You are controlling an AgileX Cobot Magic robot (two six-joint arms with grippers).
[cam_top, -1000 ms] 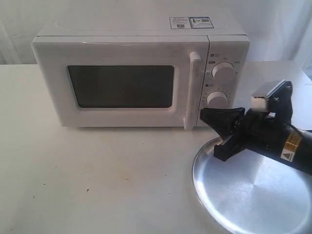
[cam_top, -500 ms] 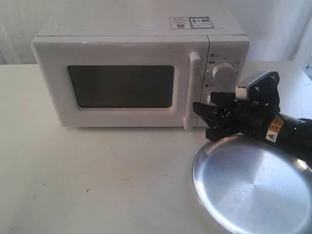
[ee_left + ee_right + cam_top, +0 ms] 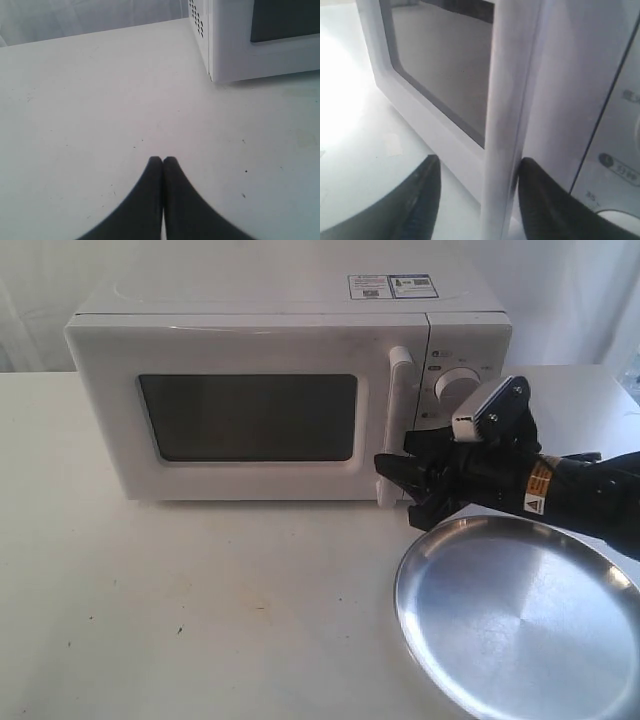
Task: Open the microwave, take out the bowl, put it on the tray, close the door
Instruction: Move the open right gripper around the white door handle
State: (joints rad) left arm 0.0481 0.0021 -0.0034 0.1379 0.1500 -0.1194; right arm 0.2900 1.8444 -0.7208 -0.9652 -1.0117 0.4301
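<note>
The white microwave (image 3: 250, 340) stands at the back of the table, its door (image 3: 110, 410) shut and the window dark. The bowl is hidden. A shiny steel tray (image 3: 520, 620) lies at the front right. My right gripper (image 3: 397, 490) is open at the lower part of the door's vertical bar handle (image 3: 393, 420). In the right wrist view the handle (image 3: 505, 125) stands between the jaws of the right gripper (image 3: 479, 161): one finger (image 3: 535, 190) touches it, the other is apart. My left gripper (image 3: 163, 160) is shut on nothing, above bare table near a corner of the microwave (image 3: 235, 50).
The microwave's two round knobs (image 3: 458, 387) sit just behind the right arm's wrist. The tray's rim lies close under the right arm. White tabletop (image 3: 200, 600) stretches in front of the microwave, with a white backdrop behind.
My right gripper has come down slightly and moved left toward the microwave, until its open jaws straddle the door handle. The door has stayed shut.
</note>
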